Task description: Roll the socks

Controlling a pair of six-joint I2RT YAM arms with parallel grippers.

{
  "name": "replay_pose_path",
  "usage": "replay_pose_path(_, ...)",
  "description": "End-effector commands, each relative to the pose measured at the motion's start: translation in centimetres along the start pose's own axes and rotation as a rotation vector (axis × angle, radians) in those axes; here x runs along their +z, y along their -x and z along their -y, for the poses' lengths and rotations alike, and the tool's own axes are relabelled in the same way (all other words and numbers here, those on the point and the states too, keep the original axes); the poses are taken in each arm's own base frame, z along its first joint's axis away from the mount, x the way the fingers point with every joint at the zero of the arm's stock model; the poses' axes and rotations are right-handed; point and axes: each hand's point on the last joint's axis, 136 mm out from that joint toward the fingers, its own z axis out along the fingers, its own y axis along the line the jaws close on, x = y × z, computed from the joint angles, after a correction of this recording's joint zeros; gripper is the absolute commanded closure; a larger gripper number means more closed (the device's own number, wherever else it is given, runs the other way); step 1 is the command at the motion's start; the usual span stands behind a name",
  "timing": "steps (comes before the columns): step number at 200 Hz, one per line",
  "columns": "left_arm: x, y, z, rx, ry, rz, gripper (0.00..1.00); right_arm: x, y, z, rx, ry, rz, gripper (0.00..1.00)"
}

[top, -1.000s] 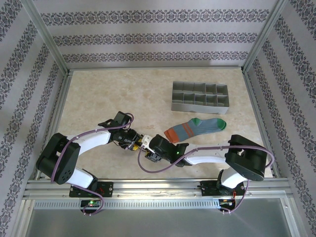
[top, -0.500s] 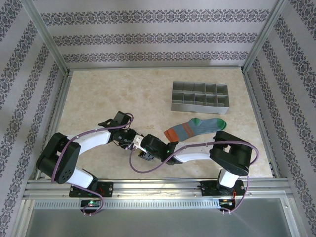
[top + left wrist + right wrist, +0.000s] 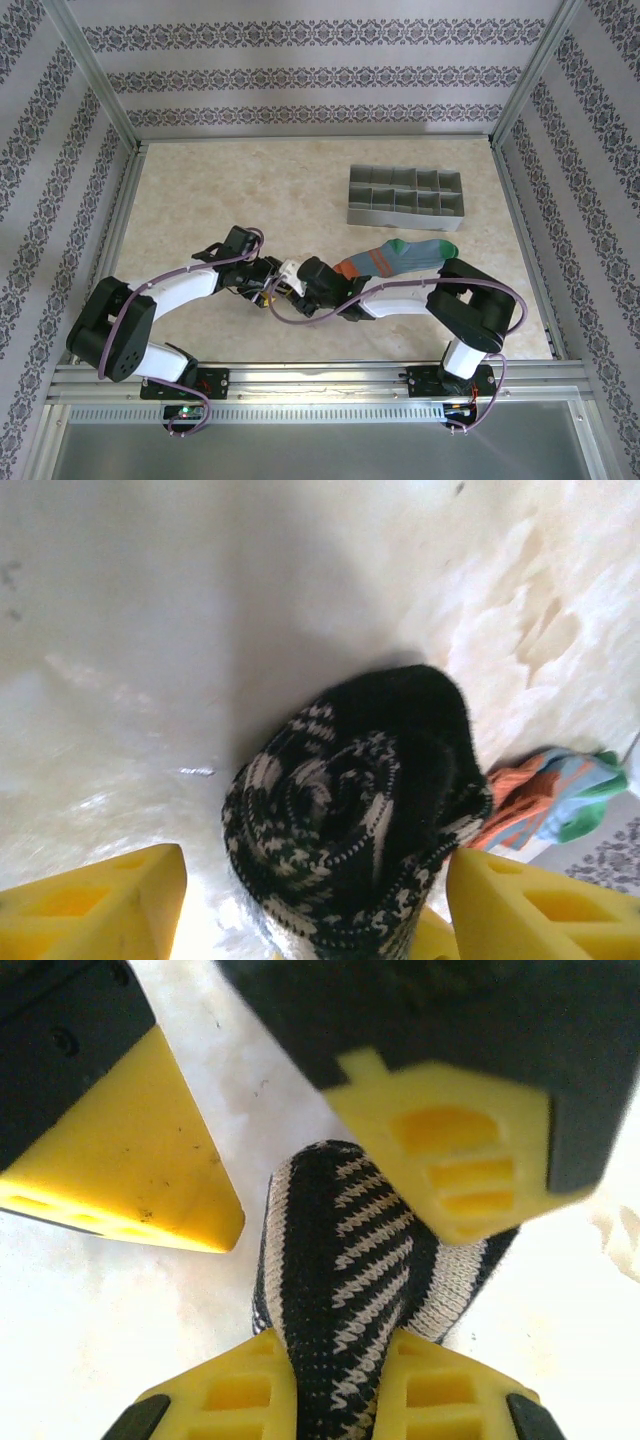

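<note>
A table [image 3: 220, 190] carries a divided tray [image 3: 400, 217] toward its far right. Nearer than the tray, right of centre, a flat sock [image 3: 400, 258] lies on the surface. Just left of it, the left gripper [image 3: 275, 283] and right gripper [image 3: 297, 283] meet tip to tip. A rolled sock [image 3: 350, 810] rests on the table between the left gripper's parted fingers, one end pinched by the right gripper.

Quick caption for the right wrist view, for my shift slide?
Right gripper shut on the black striped sock, left gripper open around it.

The left arm [image 3: 185, 288] and right arm [image 3: 400, 295] meet at the worktop's [image 3: 250, 190] front centre, with the blue-teal sock [image 3: 405, 256] flat just beyond and the grey divided tray [image 3: 405, 196] farther back.
</note>
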Motion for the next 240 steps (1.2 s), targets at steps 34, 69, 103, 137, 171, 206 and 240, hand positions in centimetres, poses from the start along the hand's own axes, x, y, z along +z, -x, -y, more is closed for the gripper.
replay_pose_path(34, 0.7, 0.9, 2.9, -0.019, -0.139, 0.006, 0.25, 0.8, -8.6, -1.5, 0.372, 0.258, -0.276, 1.0)
replay_pose_path(69, 1.4, 0.4, 2.5, -0.009, -0.097, -0.034, 0.25, 1.1, -9.1, -1.2, 0.549, 0.351, -0.309, 1.0)
replay_pose_path(103, 2.1, -0.1, 2.3, 0.007, -0.069, -0.05, 0.24, 1.0, -8.3, -1.2, 0.61, 0.406, -0.319, 1.0)
replay_pose_path(137, 4.4, -0.2, 1.8, 0.025, -0.011, -0.076, 0.35, 0.7, -7.1, -0.7, 0.632, 0.396, -0.293, 1.0)
replay_pose_path(171, 5.3, -0.3, 1.2, 0.025, 0.019, -0.093, 0.99, -0.4, -4.9, 0.2, 0.608, 0.348, -0.236, 0.97)
replay_pose_path(206, 2.7, -0.2, 5.5, 0.015, -0.096, -0.076, 1.0, -5.4, -0.4, 5.0, 0.658, 0.023, -0.122, 0.4)
replay_pose_path(240, -0.9, 1.0, 11.8, 0.001, -0.221, -0.05, 1.0, -13.9, 4.3, 9.1, 0.947, -0.205, 0.016, 0.22)
